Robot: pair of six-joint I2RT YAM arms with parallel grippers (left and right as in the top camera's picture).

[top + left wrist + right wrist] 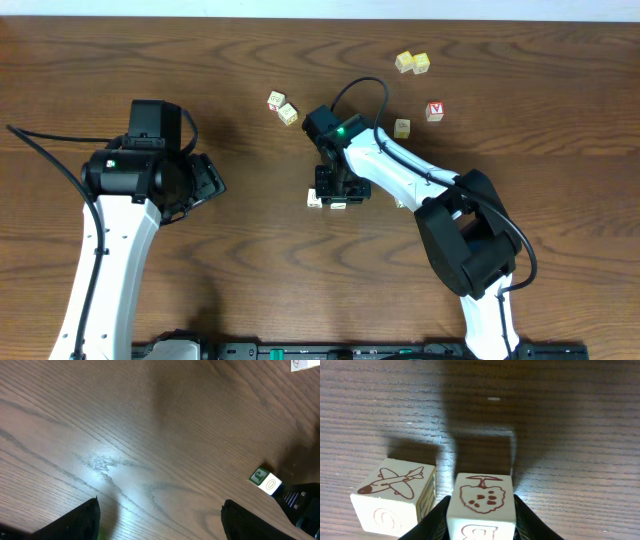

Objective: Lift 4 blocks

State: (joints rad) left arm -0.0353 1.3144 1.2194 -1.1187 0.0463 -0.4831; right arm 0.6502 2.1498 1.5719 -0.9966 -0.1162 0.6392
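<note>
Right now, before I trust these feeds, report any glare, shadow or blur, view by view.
Overhead: even light, sharp, soft arm shadows on the table. Left wrist: a glare patch washes out the grain, and the left fingers are dark, blurred shapes along the bottom. Right wrist: a shadow darkens the wood behind the nearer block; drawings on it and the airplane block are crisp.

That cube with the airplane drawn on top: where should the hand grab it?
Probably from straight above, pinching the airplane cube by the two opposite upright faces that avoid the neighbouring cube: it sits flat, and that neighbour stands close beside it.
</note>
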